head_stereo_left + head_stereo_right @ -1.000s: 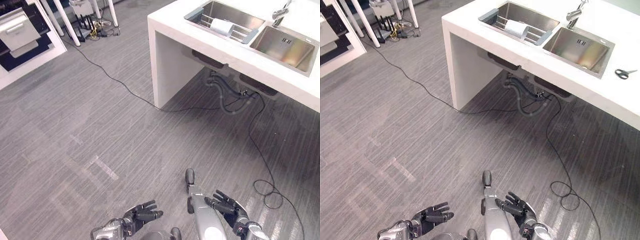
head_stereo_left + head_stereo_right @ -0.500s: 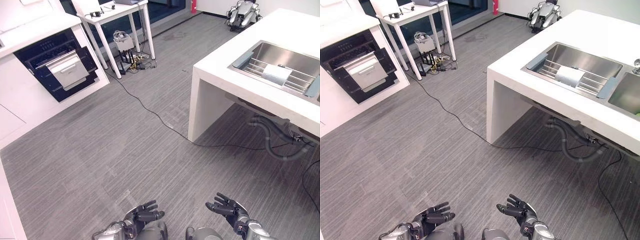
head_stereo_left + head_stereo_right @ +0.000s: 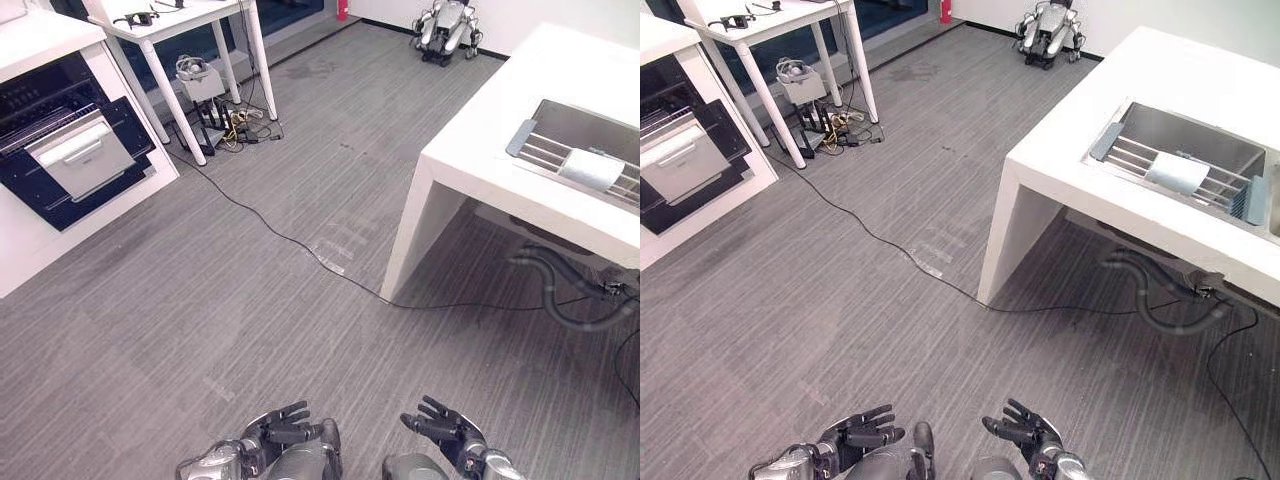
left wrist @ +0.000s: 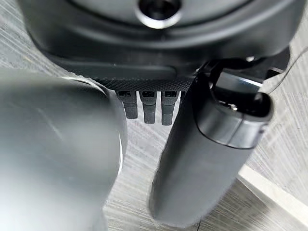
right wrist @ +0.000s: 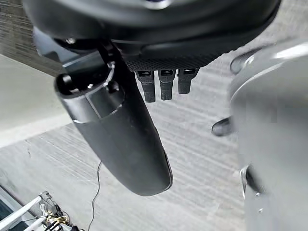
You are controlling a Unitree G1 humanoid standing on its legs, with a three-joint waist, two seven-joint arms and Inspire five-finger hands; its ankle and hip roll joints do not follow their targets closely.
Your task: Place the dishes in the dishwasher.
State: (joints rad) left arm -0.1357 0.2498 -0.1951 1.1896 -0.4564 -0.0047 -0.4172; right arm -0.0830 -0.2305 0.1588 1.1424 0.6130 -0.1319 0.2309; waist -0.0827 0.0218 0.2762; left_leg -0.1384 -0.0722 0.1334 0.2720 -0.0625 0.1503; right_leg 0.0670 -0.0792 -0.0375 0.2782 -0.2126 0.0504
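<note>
A white rolled thing point(image 3: 590, 168) lies on a grey rack point(image 3: 1120, 155) over the steel sink in the white counter point(image 3: 480, 150) at the right. At the far left a dark built-in appliance point(image 3: 40, 95) sits in a white cabinet, with a pale grey panel point(image 3: 78, 155) tilted out of its front. My left hand point(image 3: 285, 435) and right hand point(image 3: 445, 432) hang low over the grey floor, far from both. Both hands are open, with relaxed fingers that hold nothing. The left thumb point(image 4: 207, 144) and the right thumb point(image 5: 120, 139) stand out straight over bare floor.
A white-legged table point(image 3: 170, 20) stands at the back left with boxes and cables point(image 3: 225, 125) under it. A black cable point(image 3: 290, 240) runs across the floor to the counter's leg. Hoses point(image 3: 570, 290) hang under the sink. A small robot point(image 3: 445, 20) sits on the floor far back.
The whole picture has swung away from the sink towards the appliance side, so the camera moved. Both hands stay low, open and empty.
</note>
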